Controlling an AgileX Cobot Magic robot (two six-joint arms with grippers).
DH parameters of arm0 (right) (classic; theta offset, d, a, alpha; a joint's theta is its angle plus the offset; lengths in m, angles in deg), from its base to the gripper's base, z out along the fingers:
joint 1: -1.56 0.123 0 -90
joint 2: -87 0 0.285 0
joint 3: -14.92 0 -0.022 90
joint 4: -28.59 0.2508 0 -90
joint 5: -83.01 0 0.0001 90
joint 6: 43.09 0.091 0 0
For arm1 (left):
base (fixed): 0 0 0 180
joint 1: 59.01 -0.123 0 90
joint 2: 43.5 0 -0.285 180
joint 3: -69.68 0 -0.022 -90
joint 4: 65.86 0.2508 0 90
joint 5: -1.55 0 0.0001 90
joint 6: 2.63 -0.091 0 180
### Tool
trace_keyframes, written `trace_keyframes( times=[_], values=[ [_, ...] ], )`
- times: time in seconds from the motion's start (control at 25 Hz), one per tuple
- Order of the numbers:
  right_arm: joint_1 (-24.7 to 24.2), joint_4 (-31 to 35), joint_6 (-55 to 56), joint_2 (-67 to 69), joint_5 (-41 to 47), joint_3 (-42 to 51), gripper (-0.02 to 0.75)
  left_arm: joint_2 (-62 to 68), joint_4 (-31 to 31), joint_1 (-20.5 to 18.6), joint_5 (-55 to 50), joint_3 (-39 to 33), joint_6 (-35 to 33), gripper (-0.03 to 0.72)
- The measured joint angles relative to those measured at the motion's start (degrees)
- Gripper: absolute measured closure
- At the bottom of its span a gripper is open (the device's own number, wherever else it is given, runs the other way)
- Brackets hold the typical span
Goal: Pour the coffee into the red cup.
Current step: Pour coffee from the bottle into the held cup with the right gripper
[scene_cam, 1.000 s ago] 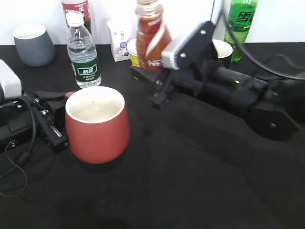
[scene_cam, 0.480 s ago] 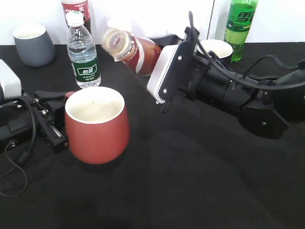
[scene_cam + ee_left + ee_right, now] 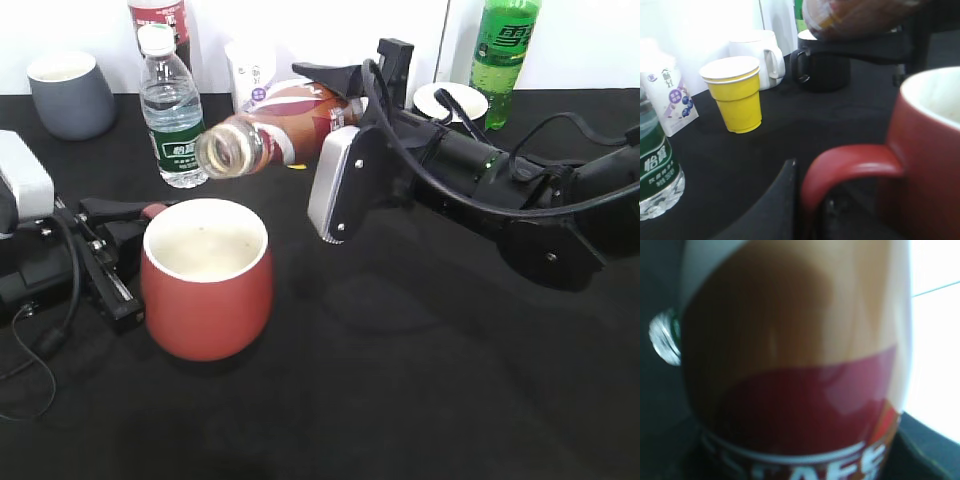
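My right gripper clamped on Nescafe coffee bottle, now tipped near-horizontal from upright a second ago; mouth above red cup rim. No stream visible yet. Left gripper holds cup handle, jaw gap unclear.

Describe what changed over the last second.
The right gripper tipped the coffee bottle from upright to nearly level, its mouth now above the red cup's rim. No pour shows. The left gripper stayed at the handle; the cup barely moved.
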Motion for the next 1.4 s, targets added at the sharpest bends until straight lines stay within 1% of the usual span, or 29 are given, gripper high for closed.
trace_keyframes(
  times=[0.24, 0.44, 1.4],
  values=[
    [0.00, 0.34, -6.76, 0.00, 0.00, 0.00, 0.203, 0.00, 0.18, 0.00, 0.34, 0.00, -0.11, 0.627],
    [0.00, 0.34, -9.42, 0.00, 0.00, 0.00, 0.203, 0.00, 0.18, 0.00, 0.40, 0.00, -0.11, 0.627],
    [0.00, 0.34, -10.76, 0.00, -0.68, 0.00, 0.203, 0.00, 0.18, 0.00, 0.40, 0.00, -0.16, 0.625]
  ],
)
